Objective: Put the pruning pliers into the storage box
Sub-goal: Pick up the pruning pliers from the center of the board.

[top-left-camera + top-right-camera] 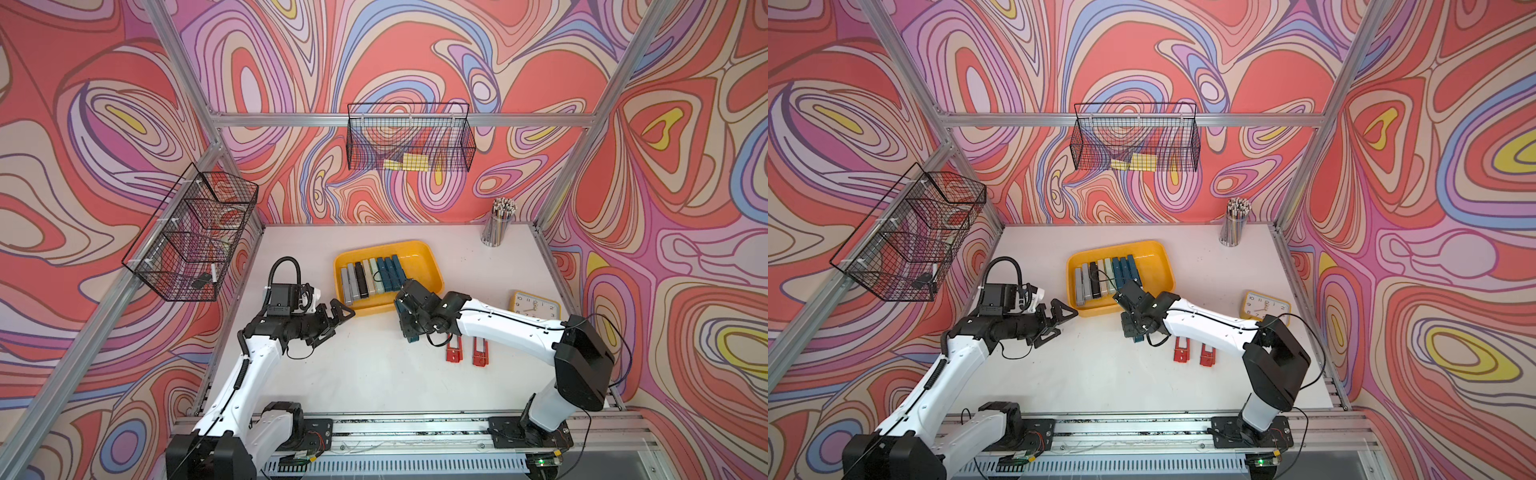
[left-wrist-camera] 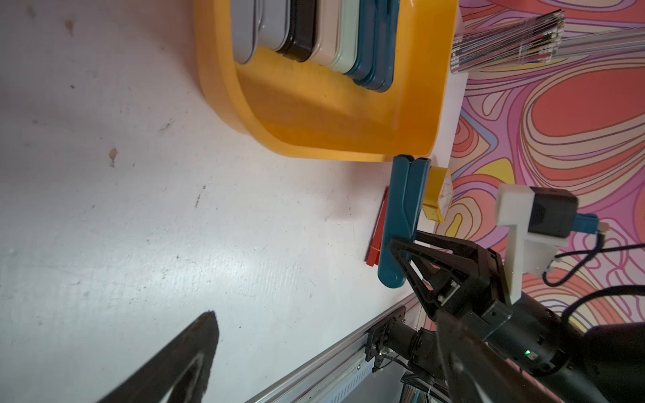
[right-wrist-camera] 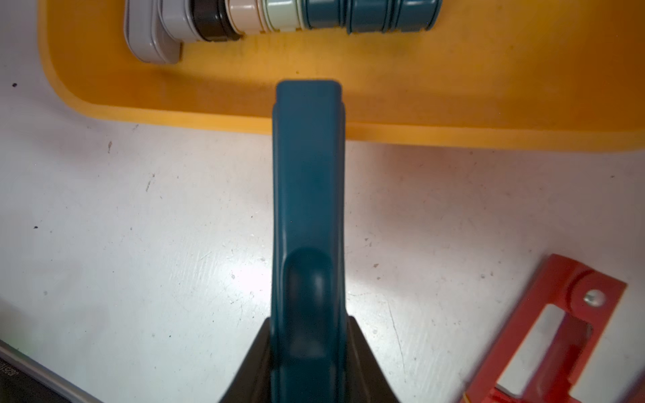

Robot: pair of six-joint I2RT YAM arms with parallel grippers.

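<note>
The right gripper (image 3: 307, 349) is clamped partway shut on a slim dark-teal bar-shaped pruning plier (image 3: 307, 174), whose free end points at the near rim of the shallow yellow plastic storage box (image 1: 419, 270), so I'd call this the carry-in. Next it should clear the rim, settle beside the row of pliers (image 1: 372, 278) and let go. The left gripper (image 1: 334, 324) gapes wide, empty; two red slotted pliers (image 1: 454, 349) wait on the table.
</note>
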